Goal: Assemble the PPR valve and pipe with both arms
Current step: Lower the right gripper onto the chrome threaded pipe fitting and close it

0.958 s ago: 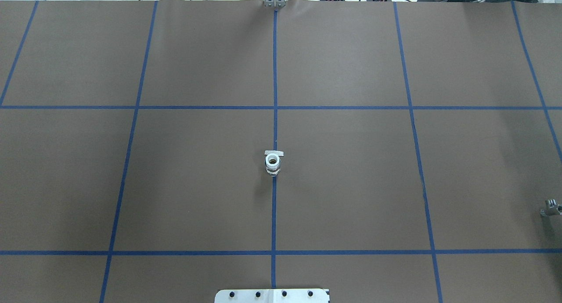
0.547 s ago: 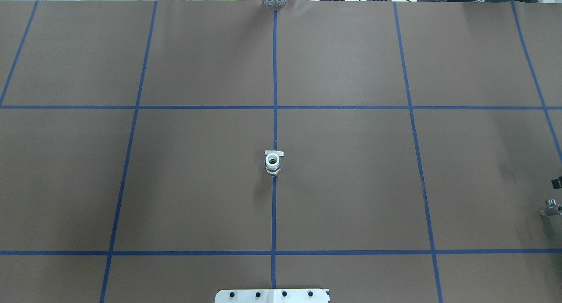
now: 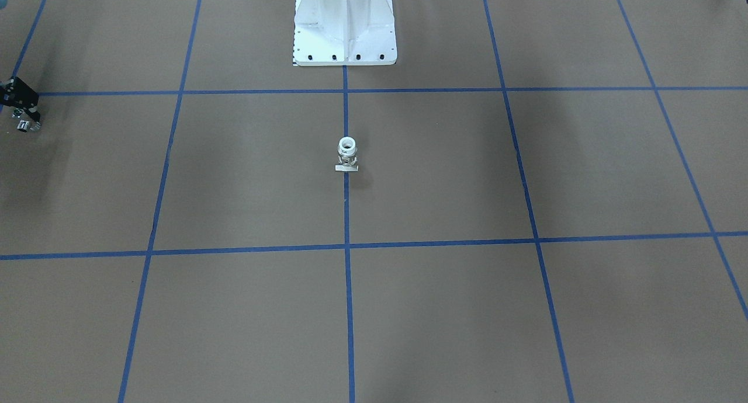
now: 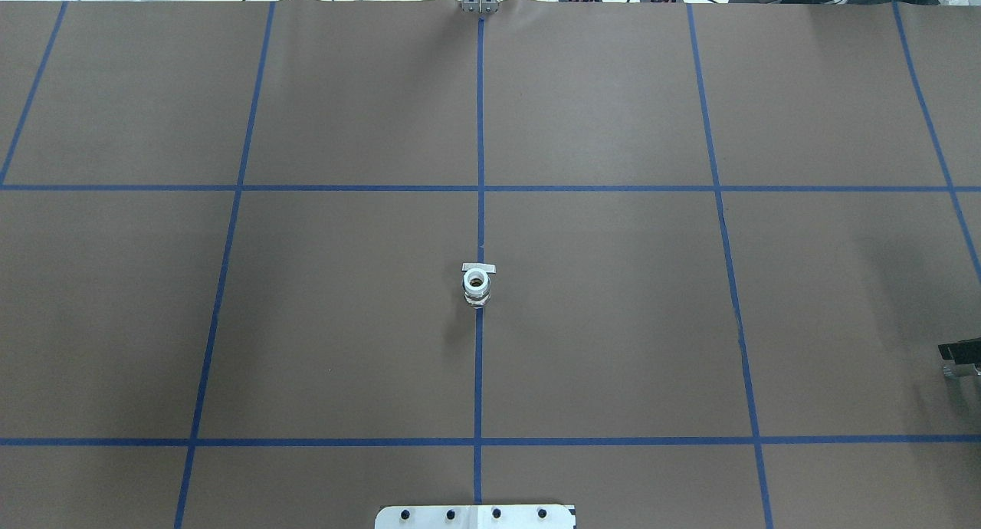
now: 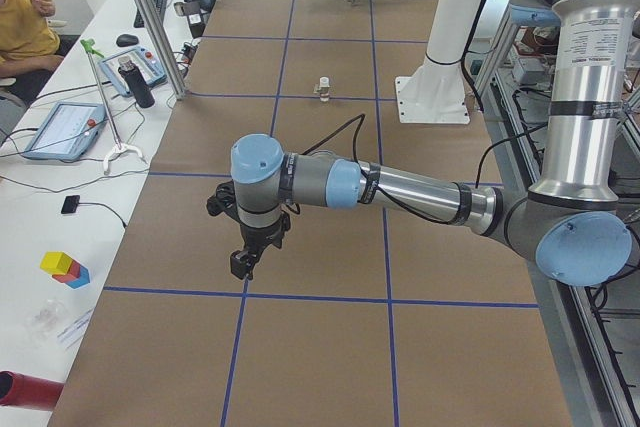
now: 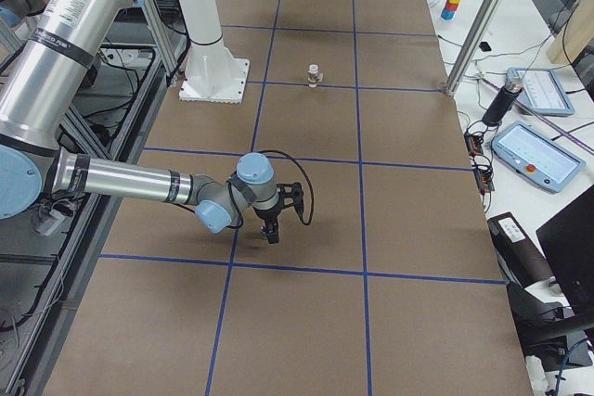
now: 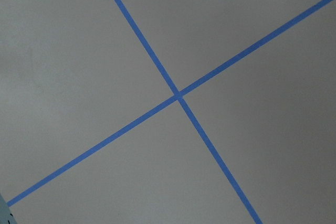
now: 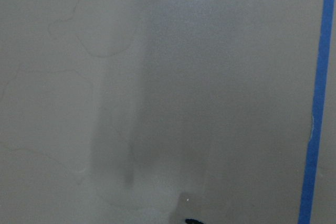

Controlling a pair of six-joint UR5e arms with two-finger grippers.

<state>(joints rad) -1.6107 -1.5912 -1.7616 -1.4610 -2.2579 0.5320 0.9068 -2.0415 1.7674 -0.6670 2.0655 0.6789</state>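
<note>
Two parts, and neither is joined to the other yet. Nearest me, just past my base plate (image 4: pixel 475 516), my right gripper (image 3: pixel 23 112) hangs at the right edge of the brown table (image 4: pixel 613 322). It is directly over the pipe (image 3: pixel 23 125), whose shiny metal peeps out just beside the black fingers. The right camera shows that whole gripper well inside the frame, but my right wrist camera gives little but blurred paper. The fingers are spread, but I cannot tell whether they touch the pipe at all. Farther out, in the middle of the table, the PPR valve (image 3: pixel 347 153) sits alone on the centre line. Its white collar opens upward, its pale crossbar is on the far side, and no gripper is near it. Farther still, well off to my left, my left gripper (image 5: pixel 243 267) hovers above bare paper over a crossing of the blue tape lines (image 7: pixel 178 96). It carries nothing that I can see, and since only the side camera shows it, I cannot say how its jaws stand. I judge the job barely begun. The pipe is at best being approached, the valve is untouched, and both pickups, the meeting of the arms and the fitting together are all left to do.
</note>
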